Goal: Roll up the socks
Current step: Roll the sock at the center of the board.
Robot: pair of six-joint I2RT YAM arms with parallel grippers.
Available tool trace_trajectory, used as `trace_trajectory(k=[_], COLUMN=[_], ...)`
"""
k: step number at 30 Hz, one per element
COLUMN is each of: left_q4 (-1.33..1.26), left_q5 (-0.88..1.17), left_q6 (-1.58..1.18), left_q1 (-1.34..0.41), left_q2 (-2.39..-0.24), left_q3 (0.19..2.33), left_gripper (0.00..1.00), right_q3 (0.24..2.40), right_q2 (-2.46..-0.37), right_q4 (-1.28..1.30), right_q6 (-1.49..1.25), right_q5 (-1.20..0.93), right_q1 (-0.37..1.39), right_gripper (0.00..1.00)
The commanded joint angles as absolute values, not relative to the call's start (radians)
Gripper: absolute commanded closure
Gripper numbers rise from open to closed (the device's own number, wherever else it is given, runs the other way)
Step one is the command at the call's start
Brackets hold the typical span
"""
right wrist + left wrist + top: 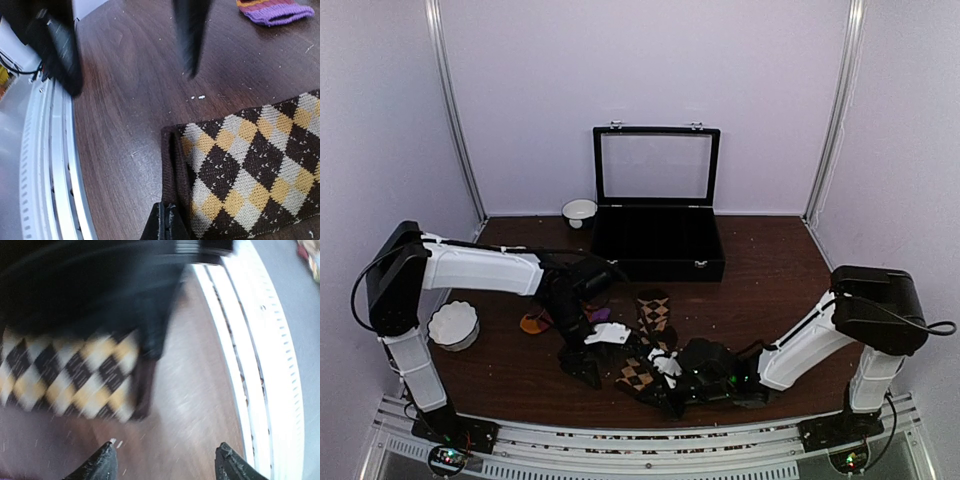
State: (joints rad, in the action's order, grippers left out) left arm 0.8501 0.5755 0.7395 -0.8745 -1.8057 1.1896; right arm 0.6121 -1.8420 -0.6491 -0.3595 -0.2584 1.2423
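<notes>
A dark brown argyle sock lies flat near the table's front edge, blurred in the left wrist view as the same sock. My right gripper is shut, its tips pinching the brown cuff rim. My left gripper hangs open just above bare wood beside that sock, with nothing between its fingers. From above, the left gripper and right gripper meet over the argyle sock, and the sock's far end lies behind. The striped sock's purple cuff shows at top right, with an orange part behind the left arm.
A black display case with its glass lid raised stands at the back centre, a small white bowl to its left. A white scalloped dish sits at the left. The white rail along the table's front edge runs close beside both grippers.
</notes>
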Motion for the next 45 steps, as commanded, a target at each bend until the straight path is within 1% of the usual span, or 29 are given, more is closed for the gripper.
trace_trajectory(k=[1,4,9,16,22,30,37,42,45], left_q4=[0.740,0.708,0.679,0.651,0.615,0.625,0.563,0.520,0.528], left_q5=[0.512,0.478,0.412,0.342,0.312,0.315,0.280,0.265,0.262], left_q6=[0.828,0.844,0.867,0.880,0.870,0.881,0.876,0.859,0.850], left_q1=[-0.978,-1.022,-1.072,-1.074,-1.074,-1.074,-1.074,-1.074,-1.074], left_q2=[-1.780,-1.795,-1.828,-1.847,-1.858,-1.876,-1.865,-1.861,-1.874], left_q3=[1.146,1.146,1.159,1.149,1.136,1.131,1.093,1.080,1.087], left_gripper=[0.32,0.35,0.43,0.51,0.52,0.62,0.78,0.94,0.97], right_q3=[0.562,0.551,0.527,0.521,0.528,0.524,0.516,0.531,0.523], right_q2=[-1.922,-1.928,-1.925,-1.916,-1.910,-1.891,-1.887,-1.894,-1.892], right_q4=[-0.613,-0.649,-0.694,-0.688,-0.680,-0.660,-0.697,-0.715,-0.757], right_q6=[-0.503,-0.533,-0.568,-0.571,-0.570,-0.571,-0.604,-0.630,-0.657], right_q5=[-0.347,-0.360,-0.383,-0.398,-0.413,-0.416,-0.428,-0.443,-0.451], right_q1=[1.218,1.209,1.181,1.165,1.158,1.141,1.122,1.121,1.122], right_gripper=[1.00,1.00,1.00,1.00,1.00,1.00,1.00,1.00,1.00])
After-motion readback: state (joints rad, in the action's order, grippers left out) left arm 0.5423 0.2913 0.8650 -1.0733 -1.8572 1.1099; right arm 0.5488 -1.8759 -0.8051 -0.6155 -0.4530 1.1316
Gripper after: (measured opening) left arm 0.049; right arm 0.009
